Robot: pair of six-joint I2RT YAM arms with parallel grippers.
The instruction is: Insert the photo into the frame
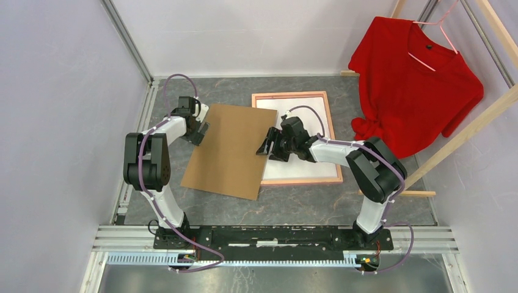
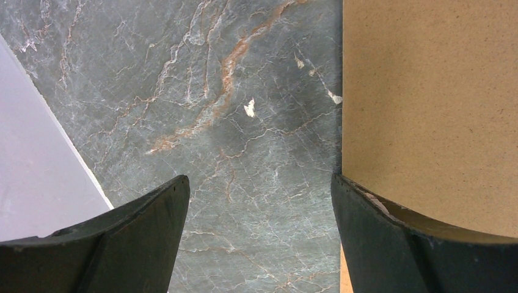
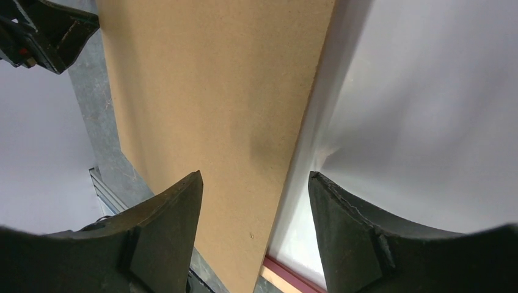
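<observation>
The frame (image 1: 293,94) lies back-up on the table at centre right, with a light wood rim and a pink inner edge (image 3: 287,278). A plain white sheet (image 1: 305,168) fills it. No mountain print shows, so I cannot tell whether this is the photo. The brown backing board (image 1: 229,149) lies to the left, its right edge resting over the frame's left side. My right gripper (image 1: 269,148) is open and straddles that board edge (image 3: 255,176). My left gripper (image 1: 200,131) is open at the board's far-left edge (image 2: 259,180), with one finger over the board (image 2: 427,110).
A red shirt (image 1: 415,85) hangs on a pink hanger from a wooden clothes rack (image 1: 464,128) at the back right. White enclosure walls stand left and behind. A metal rail (image 1: 275,235) carries the arm bases at the near edge.
</observation>
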